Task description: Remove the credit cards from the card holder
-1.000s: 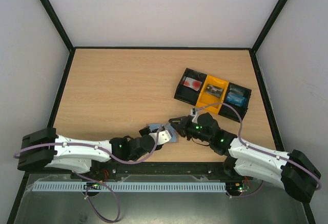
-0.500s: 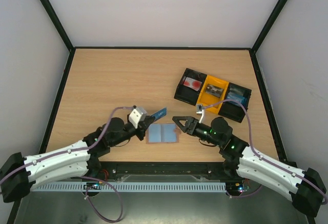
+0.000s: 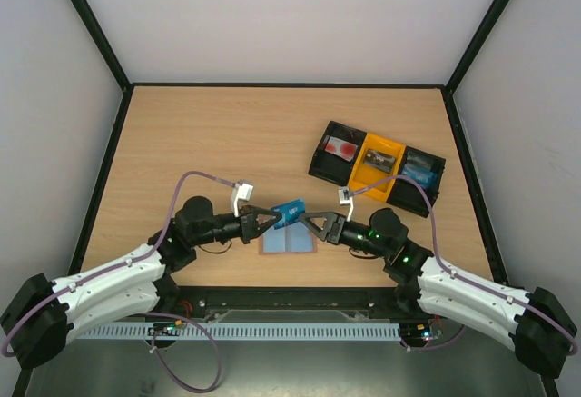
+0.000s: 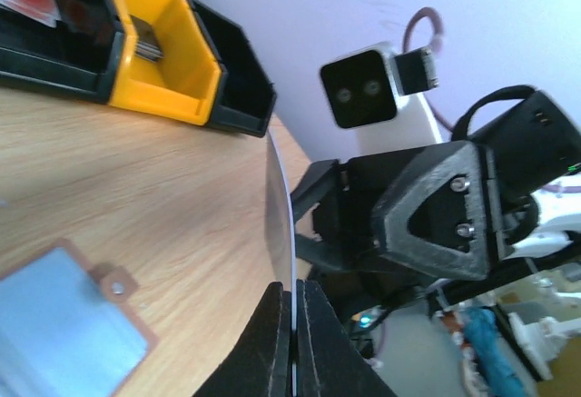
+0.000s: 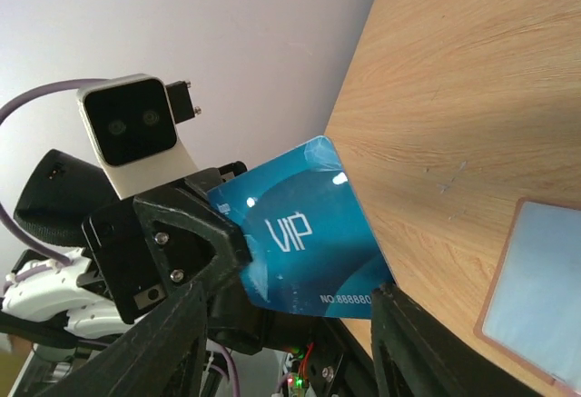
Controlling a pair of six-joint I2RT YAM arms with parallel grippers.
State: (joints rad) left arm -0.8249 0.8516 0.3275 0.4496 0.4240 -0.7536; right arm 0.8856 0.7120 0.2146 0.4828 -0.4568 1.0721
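The card (image 3: 289, 209) could drop back onto the surface if the left fingers (image 4: 270, 342) release before the right fingers (image 5: 163, 342) have closed, or twist if they catch only a corner. The left fingers are pinched tight on the card's edge. The right fingers are spread wide around it, gripping nothing. The holder (image 3: 289, 239) lies open on the surface just below.

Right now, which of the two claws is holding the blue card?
The left claw, pinched shut on the blue card at its edge; the right claw only gapes open, facing it.
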